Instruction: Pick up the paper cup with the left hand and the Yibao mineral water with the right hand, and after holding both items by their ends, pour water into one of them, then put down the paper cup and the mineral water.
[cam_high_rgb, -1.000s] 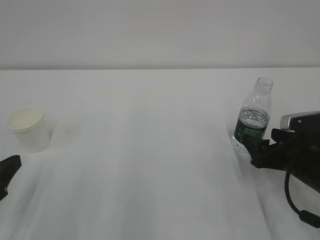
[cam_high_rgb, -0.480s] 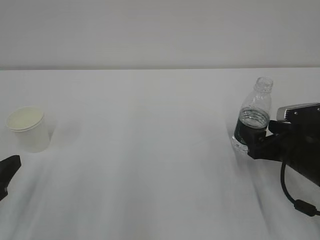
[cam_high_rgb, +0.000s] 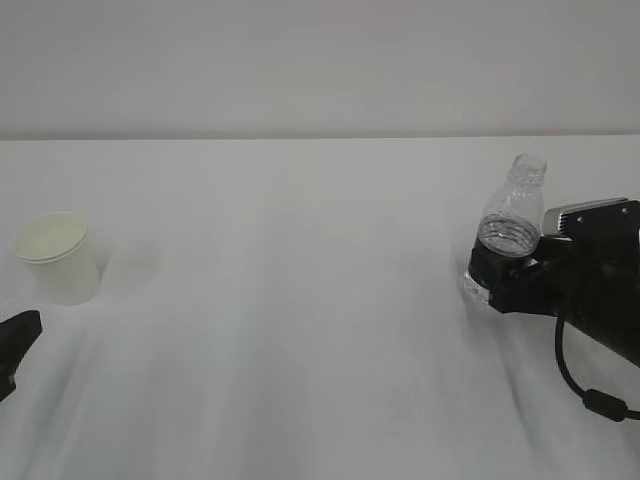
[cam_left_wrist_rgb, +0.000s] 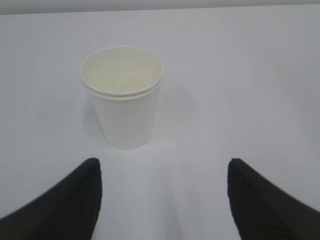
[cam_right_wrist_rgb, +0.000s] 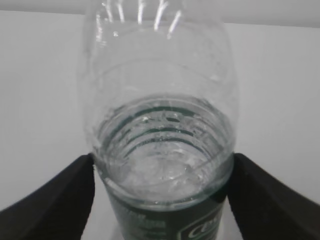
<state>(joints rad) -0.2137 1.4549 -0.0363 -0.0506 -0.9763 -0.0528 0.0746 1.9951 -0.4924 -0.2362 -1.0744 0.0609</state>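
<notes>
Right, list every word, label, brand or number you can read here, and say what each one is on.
Green label on the Yibao mineral water: white lettering at the right wrist view's bottom edge, cut off and blurred; only a possible "C" shows, not readable.
Paper cup: plain white, no print.
Left hand and right hand: no markings visible.

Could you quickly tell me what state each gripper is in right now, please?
Left gripper: open, holding nothing; the paper cup stands ahead of it.
Right gripper: jaws on either side of the water bottle; a firm grip cannot be told.
</notes>
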